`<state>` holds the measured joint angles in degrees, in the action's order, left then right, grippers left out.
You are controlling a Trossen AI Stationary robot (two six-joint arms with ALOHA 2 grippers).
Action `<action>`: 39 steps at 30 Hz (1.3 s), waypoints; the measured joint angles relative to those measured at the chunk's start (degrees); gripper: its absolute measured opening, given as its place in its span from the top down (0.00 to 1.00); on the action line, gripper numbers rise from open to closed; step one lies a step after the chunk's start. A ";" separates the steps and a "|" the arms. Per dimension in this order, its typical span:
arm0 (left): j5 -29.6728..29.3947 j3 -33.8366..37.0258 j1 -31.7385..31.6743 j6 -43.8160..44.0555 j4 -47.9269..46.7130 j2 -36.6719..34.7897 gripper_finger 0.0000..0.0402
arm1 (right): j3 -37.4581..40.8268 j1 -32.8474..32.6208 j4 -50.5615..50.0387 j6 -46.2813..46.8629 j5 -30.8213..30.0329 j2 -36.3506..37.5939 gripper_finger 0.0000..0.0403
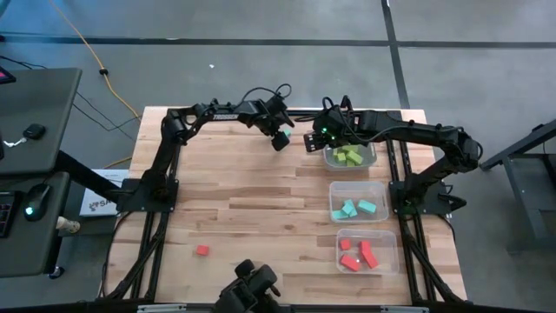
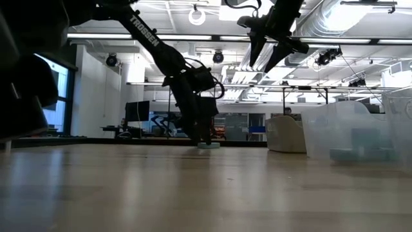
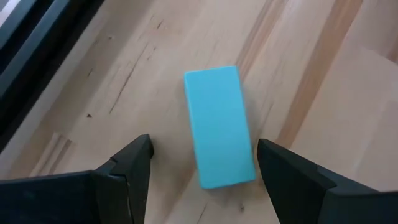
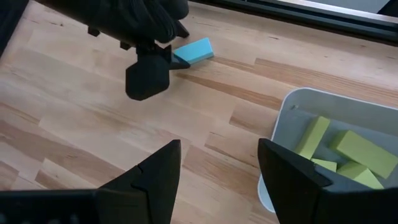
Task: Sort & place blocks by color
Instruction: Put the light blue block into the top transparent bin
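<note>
Two spread fingers of the left gripper (image 3: 202, 171) straddle a blue block (image 3: 219, 127); closing off-centre could twist it. Right gripper (image 4: 217, 168), also spread, waits nearby.

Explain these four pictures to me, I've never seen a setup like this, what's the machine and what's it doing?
Two dark robot arms work at a wooden table, sorting small blocks by color into three clear bins. One picture looks straight down, one looks level across the tabletop, and two come from cameras on the wrists. The green bin, blue bin and red bin sit along the right side. A red block lies loose. The left end effector is open around a blue bar lying on the table, not gripping it. The right end effector is open and empty, beside the green bin.
</note>
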<state>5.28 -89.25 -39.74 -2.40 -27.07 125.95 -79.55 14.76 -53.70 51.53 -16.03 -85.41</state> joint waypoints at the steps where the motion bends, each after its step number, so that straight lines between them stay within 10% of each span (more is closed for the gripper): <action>1: -0.21 -0.06 0.10 -0.01 -0.11 0.02 0.43 | 0.00 0.00 0.05 -0.06 0.00 0.00 0.49; 18: 0.07 -0.09 0.03 -2.35 -1.25 0.02 0.46 | 0.01 0.00 0.83 -0.15 0.10 -0.02 0.49; 39: -2.81 -0.11 0.07 -13.11 -2.70 0.05 0.92 | 0.00 -0.13 1.47 -1.21 0.17 -0.02 0.49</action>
<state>2.47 -89.36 -39.66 -15.51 -29.77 125.99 -79.55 14.63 -52.23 50.32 -15.86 -85.43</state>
